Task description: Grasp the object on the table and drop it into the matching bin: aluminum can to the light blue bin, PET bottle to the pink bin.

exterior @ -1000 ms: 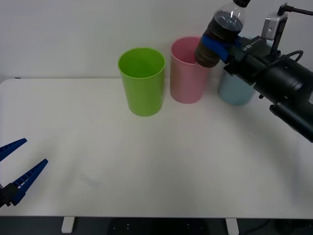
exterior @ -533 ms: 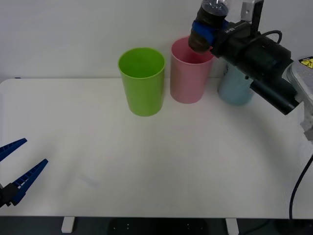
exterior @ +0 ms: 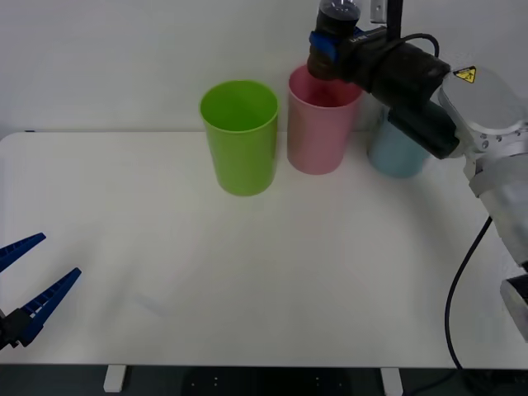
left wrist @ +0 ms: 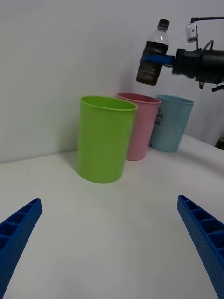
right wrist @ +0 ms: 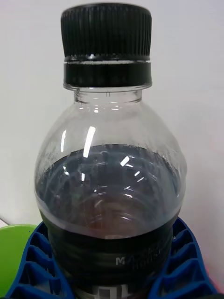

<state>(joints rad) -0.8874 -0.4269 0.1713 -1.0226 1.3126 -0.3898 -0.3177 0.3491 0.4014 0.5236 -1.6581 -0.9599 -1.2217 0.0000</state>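
Observation:
My right gripper [exterior: 330,49] is shut on the PET bottle [exterior: 332,37], a small clear bottle with a black cap and dark contents. It holds the bottle upright in the air above the pink bin [exterior: 320,124], over the bin's rim. In the right wrist view the PET bottle [right wrist: 109,187] stands between my blue fingers [right wrist: 32,266]. The left wrist view shows the PET bottle [left wrist: 153,56] hanging above the pink bin [left wrist: 139,126]. The light blue bin [exterior: 398,153] stands just right of the pink one. My left gripper [exterior: 25,289] rests open at the table's front left.
A lime green bin [exterior: 239,136] stands left of the pink bin, near the back of the white table [exterior: 272,272]. My right arm [exterior: 429,91] reaches in from the right over the light blue bin. A white wall rises behind the bins.
My right gripper has carried the bottle leftward and a little lower, from in front of the light blue bin to above the pink bin. The left gripper has stayed still.

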